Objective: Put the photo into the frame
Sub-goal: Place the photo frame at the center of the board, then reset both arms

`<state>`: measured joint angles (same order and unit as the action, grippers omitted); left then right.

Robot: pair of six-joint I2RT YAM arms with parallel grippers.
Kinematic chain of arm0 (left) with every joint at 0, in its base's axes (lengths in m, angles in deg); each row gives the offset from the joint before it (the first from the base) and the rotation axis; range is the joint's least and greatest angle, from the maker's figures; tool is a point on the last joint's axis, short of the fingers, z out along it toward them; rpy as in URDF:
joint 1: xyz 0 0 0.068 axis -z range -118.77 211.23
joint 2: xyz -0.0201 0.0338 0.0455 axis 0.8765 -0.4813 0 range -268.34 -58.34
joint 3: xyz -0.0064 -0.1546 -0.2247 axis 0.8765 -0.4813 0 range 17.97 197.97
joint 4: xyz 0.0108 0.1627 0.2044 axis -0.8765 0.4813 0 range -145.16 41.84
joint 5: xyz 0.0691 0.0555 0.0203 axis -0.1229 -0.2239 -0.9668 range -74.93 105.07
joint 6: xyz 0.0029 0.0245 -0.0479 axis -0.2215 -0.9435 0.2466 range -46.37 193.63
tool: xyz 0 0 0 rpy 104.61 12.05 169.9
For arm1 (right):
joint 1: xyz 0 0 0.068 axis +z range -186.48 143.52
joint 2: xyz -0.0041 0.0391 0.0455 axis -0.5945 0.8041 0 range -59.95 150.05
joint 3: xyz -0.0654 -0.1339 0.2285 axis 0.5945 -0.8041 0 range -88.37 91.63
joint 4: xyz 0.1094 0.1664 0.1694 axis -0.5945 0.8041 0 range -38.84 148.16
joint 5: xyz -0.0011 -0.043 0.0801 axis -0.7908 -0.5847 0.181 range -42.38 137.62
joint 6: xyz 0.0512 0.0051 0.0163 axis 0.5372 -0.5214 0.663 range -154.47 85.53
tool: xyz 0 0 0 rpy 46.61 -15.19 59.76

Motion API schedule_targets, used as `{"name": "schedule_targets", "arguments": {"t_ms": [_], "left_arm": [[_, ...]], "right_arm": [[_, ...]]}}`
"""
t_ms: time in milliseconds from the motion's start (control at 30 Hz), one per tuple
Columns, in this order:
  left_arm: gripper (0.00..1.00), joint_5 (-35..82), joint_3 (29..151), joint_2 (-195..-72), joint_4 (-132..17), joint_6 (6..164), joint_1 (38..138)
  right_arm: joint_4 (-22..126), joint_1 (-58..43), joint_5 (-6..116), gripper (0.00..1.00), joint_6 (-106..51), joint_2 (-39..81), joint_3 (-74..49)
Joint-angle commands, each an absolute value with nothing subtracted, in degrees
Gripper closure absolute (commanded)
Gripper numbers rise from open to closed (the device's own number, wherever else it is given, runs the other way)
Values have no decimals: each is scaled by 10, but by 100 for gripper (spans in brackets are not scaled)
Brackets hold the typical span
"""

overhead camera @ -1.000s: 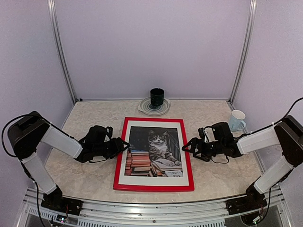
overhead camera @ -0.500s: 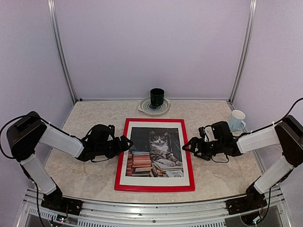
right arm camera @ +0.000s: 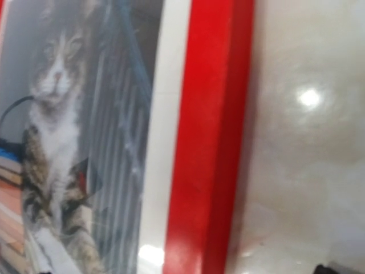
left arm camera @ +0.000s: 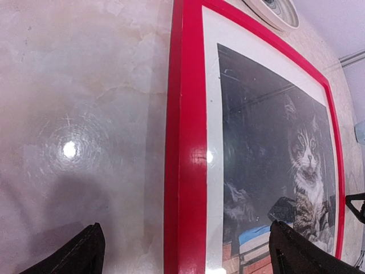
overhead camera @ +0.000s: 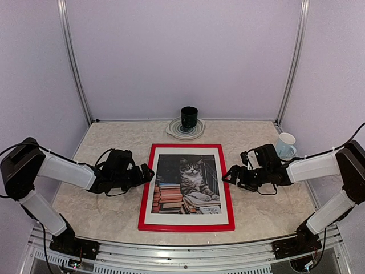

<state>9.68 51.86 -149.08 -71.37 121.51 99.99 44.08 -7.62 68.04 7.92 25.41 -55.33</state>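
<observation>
The photo (left arm camera: 268,131) (tabby cat) sits inside the frame (left arm camera: 185,171) on the table (left arm camera: 85,85).

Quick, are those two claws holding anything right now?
Left gripper: open, holding nothing, by the frame's left edge.
Right gripper: open, holding nothing, by the frame's right edge.

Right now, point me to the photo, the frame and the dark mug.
the photo (overhead camera: 188,182): top external view, middle of the print, on the cat.
the frame (overhead camera: 185,226): top external view, on its near red rail.
the dark mug (overhead camera: 189,117): top external view, on its side wall.
</observation>
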Motion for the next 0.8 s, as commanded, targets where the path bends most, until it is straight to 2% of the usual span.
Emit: {"name": "schedule_targets", "arguments": {"t_ms": [0,233,433,567,767], "left_arm": [[1,35,517,-1425,-650,1163,1003],[1,-52,523,-1310,-568,1070,1000],[1,-114,519,-1209,-485,1088,977],[1,-96,506,-1124,-457,1095,930],[1,-73,506,-1015,-429,1014,893]], "right_arm": [[543,-74,600,1,7,210,-516],[636,-88,485,1,-77,138,-497],[657,-130,426,1,-111,57,-515],[636,-174,425,1,-117,-6,-546],[596,-214,440,1,-135,-93,-585]]}}
